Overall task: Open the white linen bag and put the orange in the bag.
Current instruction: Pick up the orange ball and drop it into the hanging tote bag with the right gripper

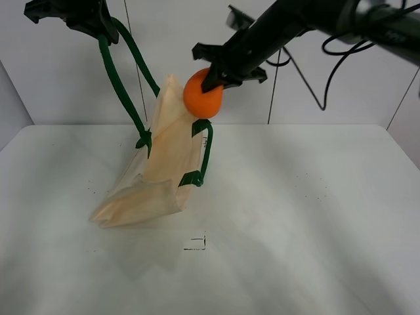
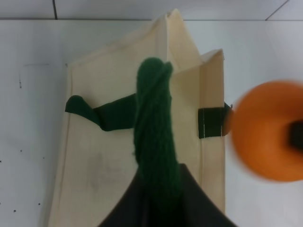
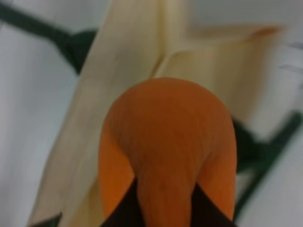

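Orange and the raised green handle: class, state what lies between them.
The white linen bag's raised cream top corner stands between the orange and that handle; the exterior high view shows it.

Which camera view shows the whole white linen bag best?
The exterior high view: the whole white linen bag shows, lifted by one green handle. The left wrist view shows its upper part; the right wrist view, blurred cloth behind the orange.

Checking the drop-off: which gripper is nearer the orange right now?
Right. The right gripper is clamped on the orange; the left gripper holds the green bag handle, apart from the fruit.
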You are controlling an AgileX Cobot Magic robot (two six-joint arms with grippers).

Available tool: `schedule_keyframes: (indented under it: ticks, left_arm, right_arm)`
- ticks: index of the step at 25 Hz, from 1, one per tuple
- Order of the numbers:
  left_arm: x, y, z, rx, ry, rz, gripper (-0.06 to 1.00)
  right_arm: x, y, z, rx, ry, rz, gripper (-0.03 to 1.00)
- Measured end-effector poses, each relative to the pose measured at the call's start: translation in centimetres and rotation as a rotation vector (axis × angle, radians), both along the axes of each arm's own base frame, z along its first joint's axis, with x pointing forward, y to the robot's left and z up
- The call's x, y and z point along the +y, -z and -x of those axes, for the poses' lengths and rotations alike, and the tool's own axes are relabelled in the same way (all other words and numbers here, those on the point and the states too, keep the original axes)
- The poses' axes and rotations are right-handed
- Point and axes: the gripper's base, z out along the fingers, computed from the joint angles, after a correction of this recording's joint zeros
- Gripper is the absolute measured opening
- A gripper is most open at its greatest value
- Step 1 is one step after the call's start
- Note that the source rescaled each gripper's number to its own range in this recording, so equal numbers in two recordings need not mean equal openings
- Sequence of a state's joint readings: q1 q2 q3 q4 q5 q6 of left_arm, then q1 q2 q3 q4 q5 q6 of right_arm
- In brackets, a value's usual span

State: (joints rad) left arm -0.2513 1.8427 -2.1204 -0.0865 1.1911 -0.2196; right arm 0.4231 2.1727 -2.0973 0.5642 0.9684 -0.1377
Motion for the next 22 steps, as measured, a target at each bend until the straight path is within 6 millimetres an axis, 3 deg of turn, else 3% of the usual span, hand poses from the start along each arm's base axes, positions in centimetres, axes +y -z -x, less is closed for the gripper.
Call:
schedule_keyframes:
  ticks: [5, 10, 12, 13, 15, 16, 18, 22]
  left_arm:
    - [0.0, 0.0, 0.0, 0.000, 0.000, 0.000, 0.00]
    - [0.0, 0.0, 0.0, 0.000, 0.001, 0.000, 0.00]
    - [0.0, 0.0, 0.0, 0.000, 0.001, -0.001, 0.00]
    - [0.0, 0.0, 0.0, -0.001, 0.002, -0.002, 0.00]
    - [0.0, 0.0, 0.0, -0.001, 0.002, -0.002, 0.00]
    - [0.0, 0.0, 0.0, -0.001, 0.002, -0.002, 0.00]
    - [0.0, 0.0, 0.0, -0.001, 0.002, -0.002, 0.00]
    - [0.0, 0.0, 0.0, 0.000, 0.003, -0.001, 0.00]
  right_arm:
    - [4.5, 5.2, 0.3, 0.057, -0.045, 0.006, 0.00]
    - [6.5, 8.3, 0.1, 0.067, -0.049, -0.007, 0.01]
    - [6.7, 8.8, 0.1, 0.073, -0.051, -0.008, 0.19]
    - [6.7, 9.0, 0.1, 0.072, -0.057, 0.000, 0.35]
    - [6.6, 9.1, 0.2, 0.058, -0.075, 0.037, 0.74]
    - [6.5, 9.1, 0.1, 0.048, -0.084, 0.057, 0.84]
    - [6.2, 8.7, 0.1, 0.039, -0.096, 0.110, 0.94]
    - [4.7, 7.2, 0.2, 0.070, -0.063, 0.313, 1.00]
